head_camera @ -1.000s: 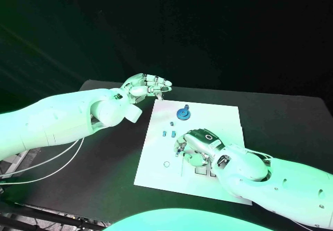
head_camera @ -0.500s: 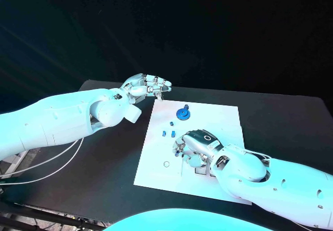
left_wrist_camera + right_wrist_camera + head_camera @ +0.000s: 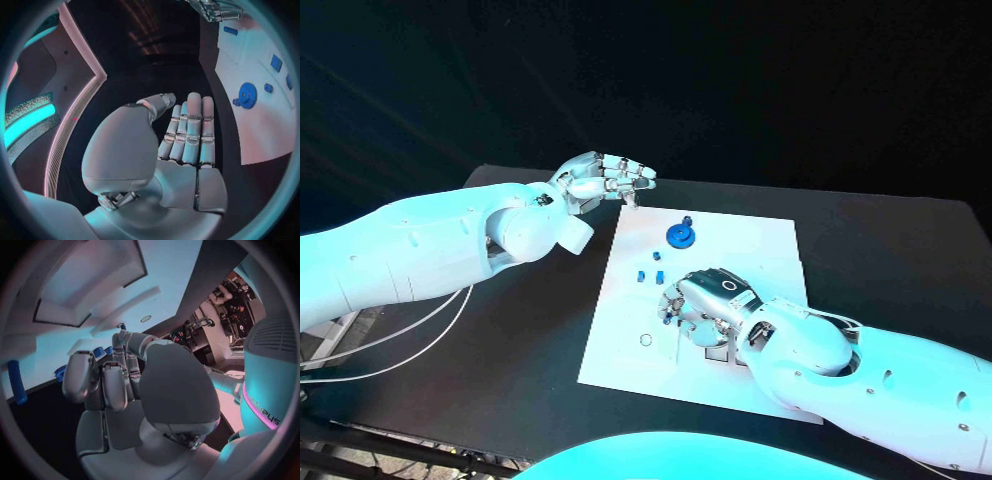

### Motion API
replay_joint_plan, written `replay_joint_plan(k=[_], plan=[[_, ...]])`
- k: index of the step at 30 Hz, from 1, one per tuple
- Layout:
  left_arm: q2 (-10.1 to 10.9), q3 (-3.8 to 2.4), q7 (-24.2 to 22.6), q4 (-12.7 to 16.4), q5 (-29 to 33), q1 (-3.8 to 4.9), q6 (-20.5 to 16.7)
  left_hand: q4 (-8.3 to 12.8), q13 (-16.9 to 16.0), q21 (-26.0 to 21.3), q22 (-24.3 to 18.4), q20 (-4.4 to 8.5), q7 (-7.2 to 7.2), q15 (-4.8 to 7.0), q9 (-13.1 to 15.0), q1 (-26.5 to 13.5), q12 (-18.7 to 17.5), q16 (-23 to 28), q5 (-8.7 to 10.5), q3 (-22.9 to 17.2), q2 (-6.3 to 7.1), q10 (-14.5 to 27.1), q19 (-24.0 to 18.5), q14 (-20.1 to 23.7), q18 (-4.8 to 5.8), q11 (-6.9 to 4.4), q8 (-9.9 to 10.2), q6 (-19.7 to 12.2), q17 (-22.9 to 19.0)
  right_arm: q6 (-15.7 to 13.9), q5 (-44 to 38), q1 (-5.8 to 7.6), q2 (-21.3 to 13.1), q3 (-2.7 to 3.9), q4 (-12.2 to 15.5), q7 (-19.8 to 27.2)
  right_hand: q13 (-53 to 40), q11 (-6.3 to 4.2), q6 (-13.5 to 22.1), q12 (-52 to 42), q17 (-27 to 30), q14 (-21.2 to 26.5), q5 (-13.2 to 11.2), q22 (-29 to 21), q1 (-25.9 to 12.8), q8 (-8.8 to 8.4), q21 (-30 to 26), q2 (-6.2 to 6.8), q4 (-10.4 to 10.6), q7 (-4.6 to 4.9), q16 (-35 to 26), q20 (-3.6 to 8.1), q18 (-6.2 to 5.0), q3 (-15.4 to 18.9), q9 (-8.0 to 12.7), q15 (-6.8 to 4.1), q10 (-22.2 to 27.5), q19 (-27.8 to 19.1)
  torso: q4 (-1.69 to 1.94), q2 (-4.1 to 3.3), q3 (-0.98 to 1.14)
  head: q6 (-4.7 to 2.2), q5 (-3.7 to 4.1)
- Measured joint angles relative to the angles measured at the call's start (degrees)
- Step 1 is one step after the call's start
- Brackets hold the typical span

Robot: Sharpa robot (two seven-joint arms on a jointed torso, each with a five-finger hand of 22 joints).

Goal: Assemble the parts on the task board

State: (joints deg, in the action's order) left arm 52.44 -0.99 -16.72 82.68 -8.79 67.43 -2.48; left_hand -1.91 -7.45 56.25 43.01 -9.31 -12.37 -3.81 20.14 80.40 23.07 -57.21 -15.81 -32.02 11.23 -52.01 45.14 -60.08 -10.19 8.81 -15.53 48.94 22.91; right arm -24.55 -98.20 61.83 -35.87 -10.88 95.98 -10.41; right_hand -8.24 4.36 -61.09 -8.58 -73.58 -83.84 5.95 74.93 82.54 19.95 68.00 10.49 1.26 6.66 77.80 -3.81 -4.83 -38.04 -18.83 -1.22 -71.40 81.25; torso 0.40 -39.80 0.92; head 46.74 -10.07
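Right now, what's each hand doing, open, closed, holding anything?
Left hand: open, fingers straight and held together, holding nothing, off the task board's far corner.
Right hand: over the board, fingers curled; cannot tell whether it holds a part.

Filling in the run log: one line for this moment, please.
left hand: holds nothing, beyond white task board corner | right hand: over board centre, grasp unclear | blue gear-shaped disc: on board

The right hand [image 3: 708,305] lies over the middle of the task board [image 3: 747,240], hiding the board surface beneath it, and whether its curled fingers hold a part cannot be told. In the right wrist view a blue piece [image 3: 16,382] is too warped to identify. The small parts [image 3: 649,276] beside the hand are too small to make out.
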Motion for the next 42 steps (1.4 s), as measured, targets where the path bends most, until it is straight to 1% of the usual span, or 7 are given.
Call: replay_joint_plan(k=[27, 29, 32, 35, 36, 40, 42], plan=[[0.0, 0.04, 0.6, -0.2, 0.0, 0.0, 0.6, -0.2, 0.0, -0.2, -0.1, 0.0, 0.0, 0.0, 0.0, 0.0, 0.0, 0.0, -0.01, 0.2, 0.0, 0.2, 0.0, 0.0, 0.0, -0.21, -0.2, 0.0, 0.0, 0.7, -1.2, -0.12, 0.1, -0.06, 0.1, -1.1, 0.0, 0.0, 0.0, 0.2, 0.1, 0.0, -0.1, 0.0, 0.0, -0.24, -0.2, 0.0, -0.2, -0.06, 0.0, 0.0, -0.01, -0.1, 0.0, 0.0, 0.0, 0.0, -0.04, -0.01, 0.05, -0.09, 0.09], [0.0, 0.04, 0.6, -0.2, 0.0, 0.0, 0.6, -0.2, 0.0, -0.2, -0.1, 0.0, 0.0, 0.0, 0.0, 0.0, 0.0, 0.0, -0.01, 0.2, 0.0, 0.2, 0.0, 0.0, 0.0, -0.21, -0.2, 0.0, 0.0, 1.3, -1.2, -0.12, 0.4, -0.06, 0.0, -1.3, 0.0, 0.05, 0.2, 0.2, 0.2, 0.0, -0.1, 0.0, -0.3, -0.24, -0.7, 0.26, -0.3, 0.16, 0.0, -0.23, 0.0, 0.0, -0.1, 0.0, -0.1, -0.2, -0.04, -0.01, 0.03, -0.12, 0.15], [0.0, 0.05, 0.7, -0.2, 0.0, 0.0, 0.7, -0.2, 0.0, -0.2, -0.1, 0.0, 0.0, 0.0, 0.0, 0.0, 0.0, 0.0, -0.01, 0.2, 0.0, 0.2, 0.0, 0.0, 0.0, -0.21, -0.2, 0.0, 0.0, 2.3, -1.2, -0.11, 0.8, -0.09, -0.2, -1.6, -0.2, 0.07, 1.0, 1.0, 0.3, 0.0, -0.4, 0.0, -1.8, -0.47, -1.5, -0.09, -0.6, 0.79, 0.0, -0.54, -0.01, 0.3, -0.1, 0.01, -0.1, -0.5, -0.04, -0.01, 0.02, -0.16, 0.23], [0.0, 0.05, 0.8, -0.2, 0.0, 0.0, 0.7, -0.2, 0.1, -0.2, -0.2, 0.0, 0.0, 0.0, 0.0, 0.0, 0.0, 0.0, -0.01, 0.2, 0.0, 0.2, 0.0, 0.0, 0.0, -0.21, -0.2, 0.0, 0.0, 3.1, -1.2, -0.01, 1.2, -0.02, -0.5, -1.8, -0.2, -0.36, 2.7, 1.7, 0.5, -0.2, 0.1, 0.0, -3.6, -1.62, -2.3, 0.38, 0.0, 1.41, 0.0, -0.93, -0.01, 1.1, -0.1, 0.22, -0.5, -0.9, -0.03, -0.01, 0.0, -0.17, 0.29], [0.0, 0.05, 0.8, -0.2, 0.0, 0.0, 0.7, -0.2, 0.1, -0.2, -0.2, 0.0, 0.0, 0.0, 0.0, 0.0, 0.0, 0.0, -0.01, 0.2, 0.0, 0.3, 0.0, 0.0, 0.0, -0.09, -0.2, 0.0, 0.0, 3.3, -1.1, 0.01, 1.2, -0.01, -0.6, -1.9, 0.0, -0.41, 3.3, 2.3, 0.8, -0.2, 0.6, 0.0, -4.7, -2.08, -3.2, 0.59, 0.4, 1.57, 0.0, -1.26, -0.01, 1.5, -0.1, 0.58, -0.1, -1.3, -0.02, -0.01, -0.01, -0.18, 0.3], [0.0, 0.05, 0.9, -0.2, 0.0, 0.0, 0.8, -0.1, 0.1, -0.2, -0.2, 0.0, 0.0, 0.0, 0.0, 0.0, 0.0, 0.0, -0.01, 0.2, 0.0, 0.4, 0.0, 0.0, 0.0, 0.0, -0.2, 0.0, 0.0, 3.6, -1.0, 0.01, 1.3, -0.01, -0.7, -1.9, 0.4, 0.88, 5.1, 3.8, 0.9, -0.2, 0.6, 0.0, -6.4, -3.58, -5.2, 2.19, 1.4, 2.43, 0.0, -1.96, -0.01, 2.5, 0.7, 1.44, 3.5, -2.0, 0.01, -0.01, -0.02, -0.18, 0.31], [0.0, 0.05, 1.0, -0.2, 0.0, 0.0, 0.8, -0.1, 0.1, -0.2, -0.2, 0.0, -0.01, 0.0, 0.0, 0.0, 0.0, 0.0, -0.01, 0.2, 0.0, 0.4, 0.0, 0.0, 0.0, 0.0, -0.2, 0.0, 0.0, 3.7, -1.0, 0.01, 1.2, -0.03, -0.7, -1.9, 1.1, 0.9, 5.4, 4.7, 0.9, -0.2, 0.6, 0.0, -6.6, -3.62, -5.8, 2.39, 1.4, 2.48, 0.0, -2.17, -0.01, 2.5, 0.6, 1.44, 4.9, -2.2, 0.01, -0.01, -0.02, -0.15, 0.27]])
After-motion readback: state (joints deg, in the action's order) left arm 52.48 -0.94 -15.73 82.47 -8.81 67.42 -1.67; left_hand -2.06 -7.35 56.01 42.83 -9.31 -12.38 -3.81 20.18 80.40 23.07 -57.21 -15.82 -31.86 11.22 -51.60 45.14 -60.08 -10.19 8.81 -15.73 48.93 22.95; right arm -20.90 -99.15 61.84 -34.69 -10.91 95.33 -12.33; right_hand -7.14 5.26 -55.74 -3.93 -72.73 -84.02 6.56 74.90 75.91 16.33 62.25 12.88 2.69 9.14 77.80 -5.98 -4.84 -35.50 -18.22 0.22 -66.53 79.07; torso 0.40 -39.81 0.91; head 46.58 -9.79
